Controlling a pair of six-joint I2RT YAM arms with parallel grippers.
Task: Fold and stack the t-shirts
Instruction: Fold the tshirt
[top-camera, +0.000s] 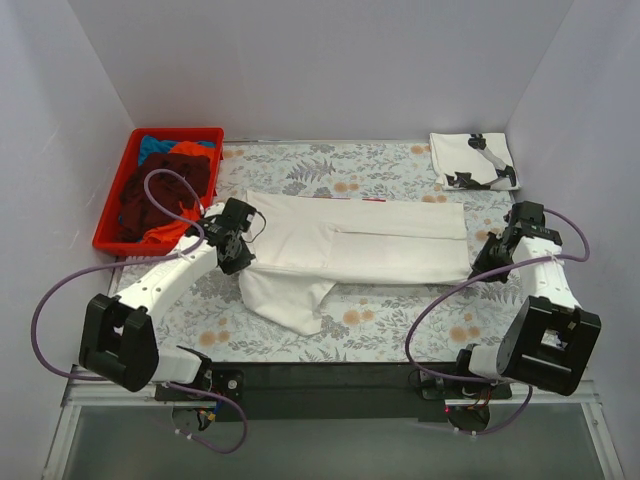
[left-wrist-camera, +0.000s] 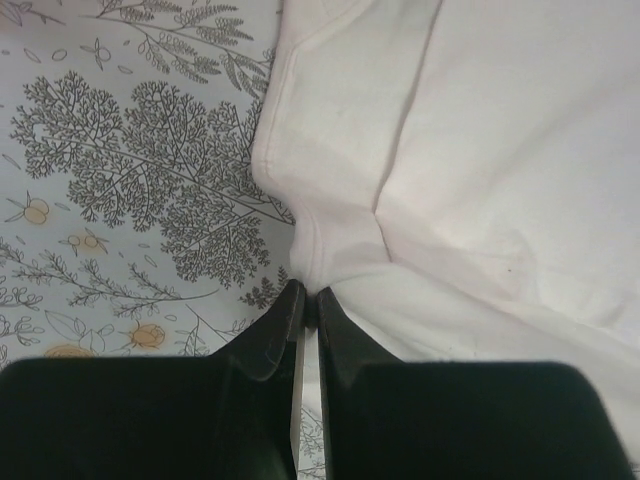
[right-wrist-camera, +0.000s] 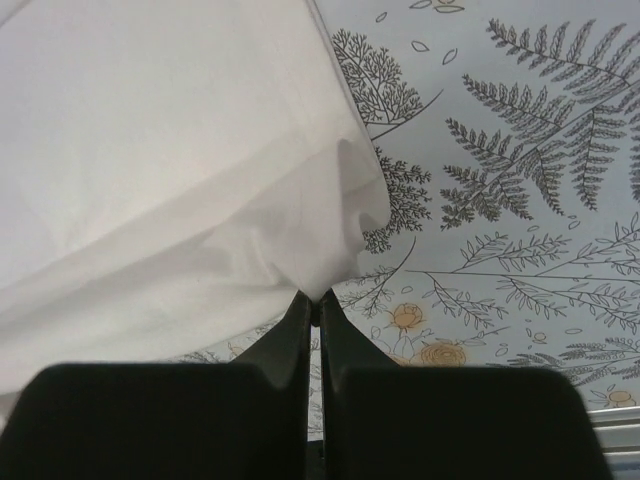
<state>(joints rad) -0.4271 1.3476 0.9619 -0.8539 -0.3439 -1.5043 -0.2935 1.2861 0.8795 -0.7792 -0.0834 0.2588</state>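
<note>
A white t-shirt (top-camera: 360, 243) lies spread across the middle of the floral cloth, partly folded lengthwise, with a sleeve hanging toward the near side. My left gripper (top-camera: 243, 258) is shut on its left edge, and the pinched cloth (left-wrist-camera: 330, 255) shows at the fingertips in the left wrist view. My right gripper (top-camera: 482, 268) is shut on its right corner (right-wrist-camera: 330, 270). A folded white t-shirt with black print (top-camera: 473, 160) lies at the far right. Maroon, orange and blue tees (top-camera: 160, 185) fill the red crate.
The red plastic crate (top-camera: 112, 237) stands at the far left, close behind my left arm. White walls close in the table on the left, right and back. A black bar (top-camera: 330, 375) runs along the near edge between the arm bases.
</note>
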